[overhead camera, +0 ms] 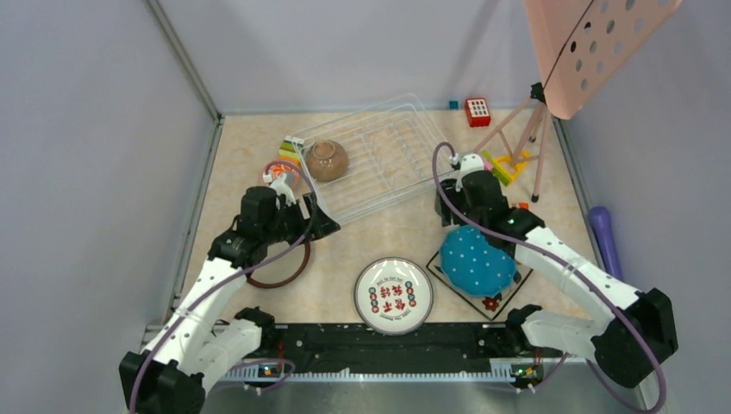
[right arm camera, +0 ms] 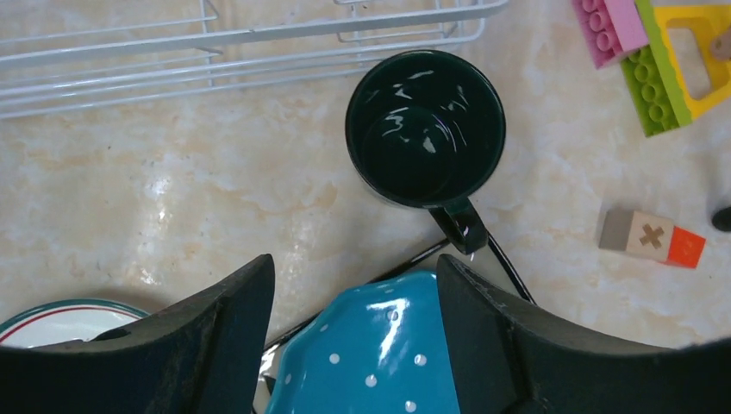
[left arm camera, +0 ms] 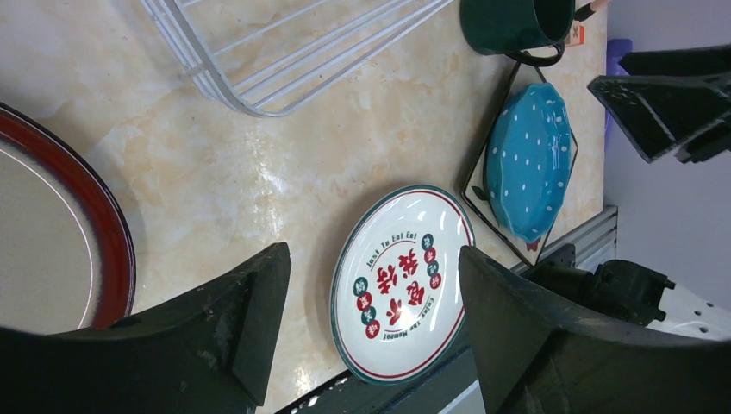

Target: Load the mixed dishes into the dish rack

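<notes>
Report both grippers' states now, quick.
Left gripper: open, empty.
Right gripper: open above the blue white-dotted plate, gripping nothing.

Bright, even overhead light casts soft, faint shadows. White glare marks the glossy tabletop (left arm camera: 215, 172) and glints inside the dark green mug (right arm camera: 425, 129). Focus is sharp.

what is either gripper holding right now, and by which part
Nothing is held. The left gripper hangs open with nothing between its fingers. The right gripper stands open above the mug and blue plate, gripping neither.
</notes>
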Robot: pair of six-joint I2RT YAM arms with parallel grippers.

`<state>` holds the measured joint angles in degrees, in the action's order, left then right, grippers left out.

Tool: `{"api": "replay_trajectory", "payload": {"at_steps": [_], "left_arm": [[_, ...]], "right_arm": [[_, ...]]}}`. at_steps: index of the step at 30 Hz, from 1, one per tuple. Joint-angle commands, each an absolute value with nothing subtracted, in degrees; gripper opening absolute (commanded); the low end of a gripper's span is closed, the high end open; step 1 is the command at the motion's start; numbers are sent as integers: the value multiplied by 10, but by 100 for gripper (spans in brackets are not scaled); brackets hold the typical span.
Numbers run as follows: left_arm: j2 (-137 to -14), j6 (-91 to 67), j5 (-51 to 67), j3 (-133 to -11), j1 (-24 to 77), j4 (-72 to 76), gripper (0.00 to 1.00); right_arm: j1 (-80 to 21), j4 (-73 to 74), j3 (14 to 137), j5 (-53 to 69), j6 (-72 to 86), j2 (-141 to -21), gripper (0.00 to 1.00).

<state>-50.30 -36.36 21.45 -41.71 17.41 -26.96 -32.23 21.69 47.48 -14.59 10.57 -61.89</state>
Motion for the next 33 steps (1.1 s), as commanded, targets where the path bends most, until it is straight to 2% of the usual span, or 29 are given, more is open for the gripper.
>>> {"api": "replay_trajectory", "payload": {"at_steps": [1,8,14,19,24,26,28,29,31,32,33], "left_arm": [[-478,-326,257,-403,177,-229,76],[-399,-321,279,-342,177,-162,77],[-399,-316,269,-342,177,-168,77],[-417,-334,279,-342,177,-162,77],[-421,-341,277,-342,176,-155,76],[-422,-343,276,-340,177,-154,76],[-423,-343,273,-341,177,-156,76],[-423,-343,271,-342,177,-161,76],[-422,-346,267,-341,177,-164,76],[-420,-348,265,-340,177,-165,76],[-419,-350,265,-339,177,-166,76]], "right_arm": [[-324,132,496,-107,35,-666,68],[-324,161,584,-140,-28,-779,68],[-323,151,601,-150,-48,-848,66],[-318,148,614,-136,-51,-886,57],[-317,147,612,-139,-51,-910,53],[-316,149,611,-141,-42,-916,45],[-316,147,609,-135,-40,-922,44],[-317,147,609,-128,-40,-925,37],[-317,158,614,-120,-38,-929,10],[-316,165,618,-113,-37,-928,1],[-317,168,620,-103,-37,-924,0]]}}
